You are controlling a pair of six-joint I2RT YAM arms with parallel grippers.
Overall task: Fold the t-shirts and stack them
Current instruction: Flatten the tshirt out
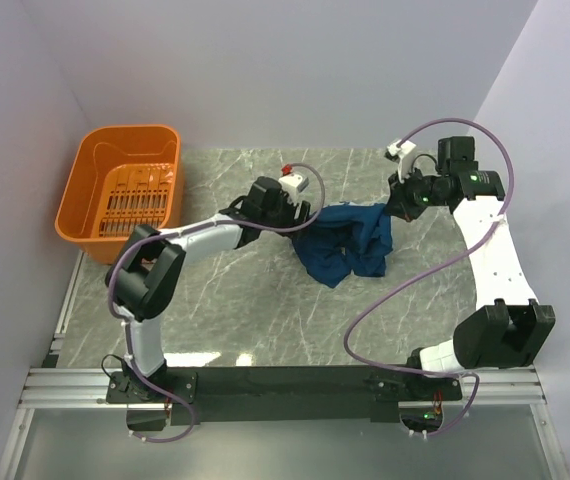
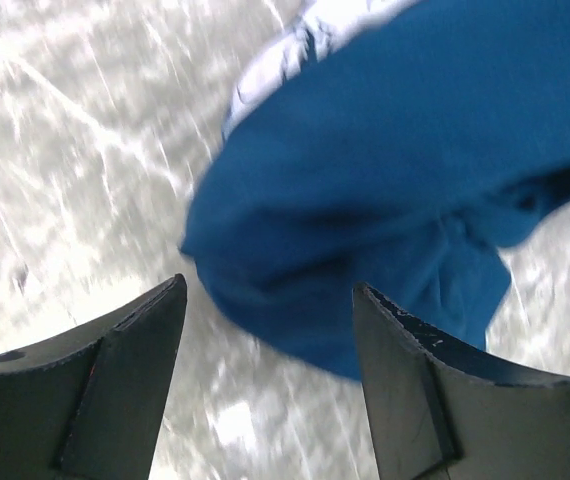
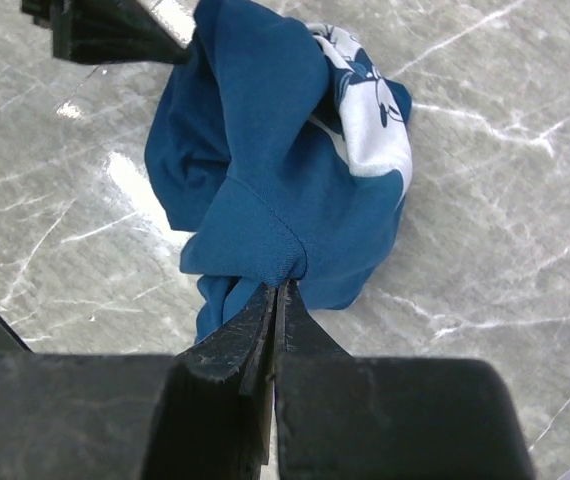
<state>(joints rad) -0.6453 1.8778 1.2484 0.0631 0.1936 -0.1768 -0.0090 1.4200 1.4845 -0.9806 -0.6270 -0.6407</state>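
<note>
The navy-blue t-shirt [image 1: 350, 243] is bunched up in the middle of the marble table, its white cartoon-mouse print [image 3: 370, 110] partly showing. My right gripper [image 3: 277, 288] is shut on a fold of the t-shirt [image 3: 265, 180] at its right end and holds that end up off the table; it also shows in the top view [image 1: 397, 203]. My left gripper [image 2: 270, 290] is open just left of the t-shirt [image 2: 415, 160], jaws wide apart and empty, with the cloth's edge just ahead of its fingertips; it also shows in the top view [image 1: 303, 215].
An orange plastic basket [image 1: 125, 190] stands at the table's far left. Grey walls close in on the left, back and right. Purple cables loop over the table by the right arm [image 1: 485, 260].
</note>
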